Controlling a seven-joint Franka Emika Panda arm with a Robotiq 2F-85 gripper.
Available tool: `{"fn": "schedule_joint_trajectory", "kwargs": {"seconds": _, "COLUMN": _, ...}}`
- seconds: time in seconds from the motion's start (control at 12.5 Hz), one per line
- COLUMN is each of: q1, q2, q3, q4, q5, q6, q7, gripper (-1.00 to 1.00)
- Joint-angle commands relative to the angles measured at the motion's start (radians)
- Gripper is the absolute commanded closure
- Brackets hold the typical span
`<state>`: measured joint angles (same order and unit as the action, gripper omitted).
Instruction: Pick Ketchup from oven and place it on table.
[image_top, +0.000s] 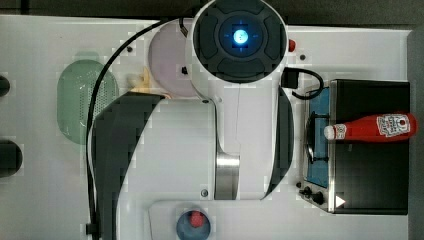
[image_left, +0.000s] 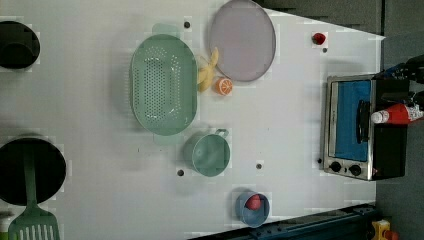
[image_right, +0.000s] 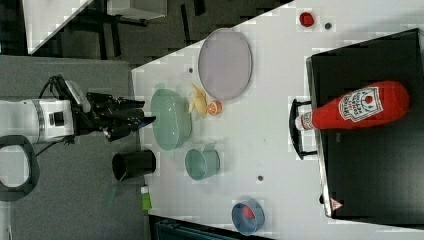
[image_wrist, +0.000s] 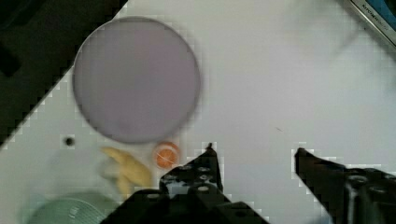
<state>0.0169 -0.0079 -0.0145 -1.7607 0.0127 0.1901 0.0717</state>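
Ketchup atop oven; plate, colander apart.

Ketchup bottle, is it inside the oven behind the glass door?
No, the ketchup bottle lies on its side on top of the black oven, with its white cap poking out over the door handle.

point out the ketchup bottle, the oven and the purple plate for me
Ketchup (image_top: 372, 127): top view, on the red body beside the label.
oven (image_left: 353, 120): left view, on the blue glass door.
purple plate (image_right: 225, 64): right view, on the plate's middle.
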Motion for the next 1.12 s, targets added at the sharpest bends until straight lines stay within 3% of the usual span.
{"fn": "schedule_joint_trajectory", "kwargs": {"seconds": 0.08, "q1": -0.002, "q2": -0.385, "q3": -0.046, "q4": -0.186, "q5": -0.012, "q6": -0.234, "q7": 0.069, "gripper": -0.58}}
{"fn": "schedule_joint_trajectory", "kwargs": {"seconds": 0.24, "q1": -0.005, "q2": -0.384, "q3": -0.049, "q4": -0.186, "q5": -0.013, "q6": -0.228, "q7": 0.069, "gripper": -0.99}}
{"fn": "schedule_joint_trajectory", "kwargs": {"seconds": 0.56, "q1": -0.031, "q2": -0.357, "q3": -0.118, "q4": -0.185, "q5": -0.022, "q6": -0.164, "q7": 0.069, "gripper": -1.0}}
{"fn": "schedule_joint_trajectory", "kwargs": {"seconds": 1.12, "q1": -0.069, "q2": -0.187, "q3": -0.392, "q4": -0.182, "q5": -0.022, "q6": 0.059, "q7": 0.051, "gripper": -1.0}}
